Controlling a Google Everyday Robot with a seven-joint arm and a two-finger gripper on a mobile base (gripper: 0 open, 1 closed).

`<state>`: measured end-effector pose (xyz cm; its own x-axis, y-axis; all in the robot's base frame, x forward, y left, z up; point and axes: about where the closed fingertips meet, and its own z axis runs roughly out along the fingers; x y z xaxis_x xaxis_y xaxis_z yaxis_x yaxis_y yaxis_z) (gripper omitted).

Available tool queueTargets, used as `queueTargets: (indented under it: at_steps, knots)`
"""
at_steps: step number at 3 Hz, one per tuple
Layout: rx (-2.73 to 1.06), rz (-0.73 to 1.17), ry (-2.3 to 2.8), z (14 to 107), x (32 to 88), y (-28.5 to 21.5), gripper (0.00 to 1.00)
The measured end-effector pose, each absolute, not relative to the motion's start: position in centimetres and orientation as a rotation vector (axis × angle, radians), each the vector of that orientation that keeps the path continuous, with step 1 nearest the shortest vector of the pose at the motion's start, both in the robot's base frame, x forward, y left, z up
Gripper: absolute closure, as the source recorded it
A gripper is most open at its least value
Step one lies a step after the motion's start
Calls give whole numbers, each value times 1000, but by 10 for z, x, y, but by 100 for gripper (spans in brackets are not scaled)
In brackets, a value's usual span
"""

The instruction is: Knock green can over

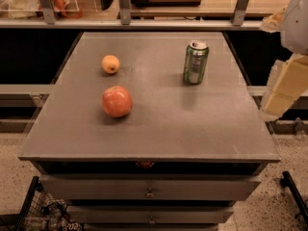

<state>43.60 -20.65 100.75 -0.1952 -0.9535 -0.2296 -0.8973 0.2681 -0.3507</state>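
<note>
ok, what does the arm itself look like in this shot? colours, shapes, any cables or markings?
Only part of it shows, at the right edge. At the top is a rounded white shell with a tan patch at its left. Below it, off the right side of the table, is the gripper: blocky, flat-faced, cream-yellow segments with a paler lower end. No cables or markings show.

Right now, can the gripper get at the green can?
Probably yes: the gripper hangs just off the table's edge on the can's side, with only bare tabletop between it and the upright green can.
</note>
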Motion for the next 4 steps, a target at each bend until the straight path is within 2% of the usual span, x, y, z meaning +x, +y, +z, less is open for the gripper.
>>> queueTargets:
  at_steps: [2, 3, 4]
  knots:
    - [-1683, -118, 2126, 989, 456, -214, 0]
    - [-1690, 36, 2123, 943, 493, -221, 0]
    - [-1690, 35, 2122, 944, 492, -221, 0]
